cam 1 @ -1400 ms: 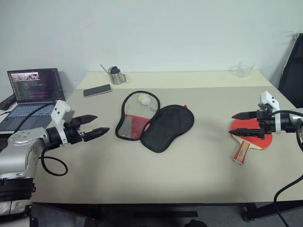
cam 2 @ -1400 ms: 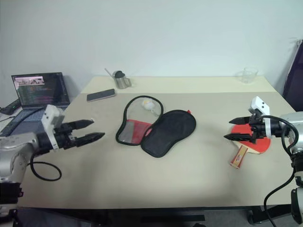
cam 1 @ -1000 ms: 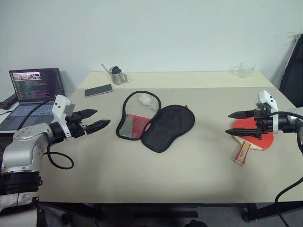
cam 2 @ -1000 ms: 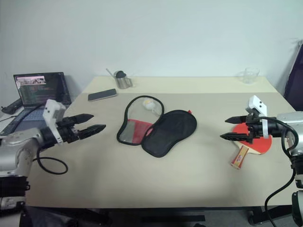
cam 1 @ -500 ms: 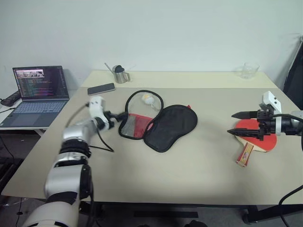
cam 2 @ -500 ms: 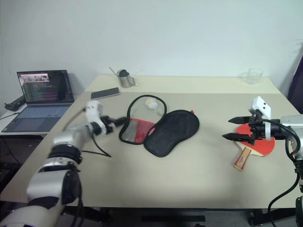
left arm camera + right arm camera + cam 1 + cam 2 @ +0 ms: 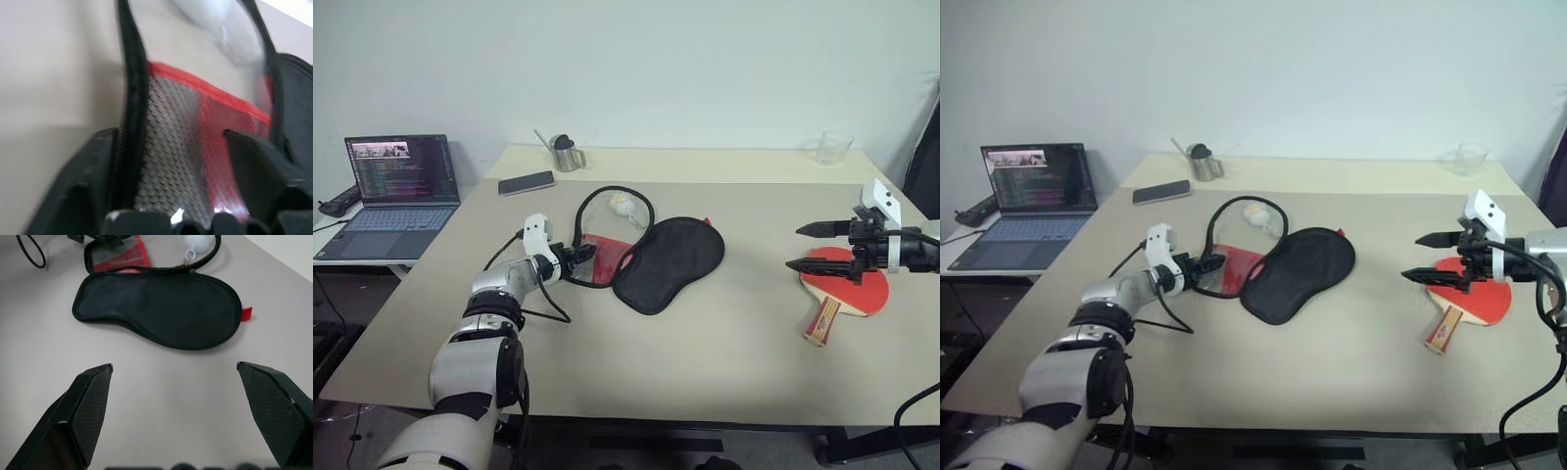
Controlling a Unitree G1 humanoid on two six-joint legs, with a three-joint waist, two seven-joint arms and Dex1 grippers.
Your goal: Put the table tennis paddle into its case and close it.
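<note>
Table tennis paddle [image 7: 842, 282] lies flat near the right edge of the table [image 7: 705, 352], red blade up, wooden handle pointing toward the front edge. Right gripper [image 7: 813, 247] hovers over the blade's inner side, fingers spread wide apart, nothing between them.

Case [image 7: 646, 250] lies unzipped and splayed open mid-table, left of centre: black fabric half [image 7: 156, 308] toward the paddle, mesh half with red panel [image 7: 186, 147] toward the left edge, a small white ball [image 7: 622, 203] seen through its clear upper part. Paddle and case well apart.

Left gripper [image 7: 579, 257] is at the mesh half's lower left rim; in the left wrist view its fingers [image 7: 93, 181] straddle the zipper edge, partly apart; cannot tell if they grip it.

Toward the back edge: smartphone [image 7: 527, 183], small metal pitcher [image 7: 566, 154], clear glass [image 7: 832, 147] near the back right corner. Open laptop [image 7: 396, 186] on a side desk past the left edge.
</note>
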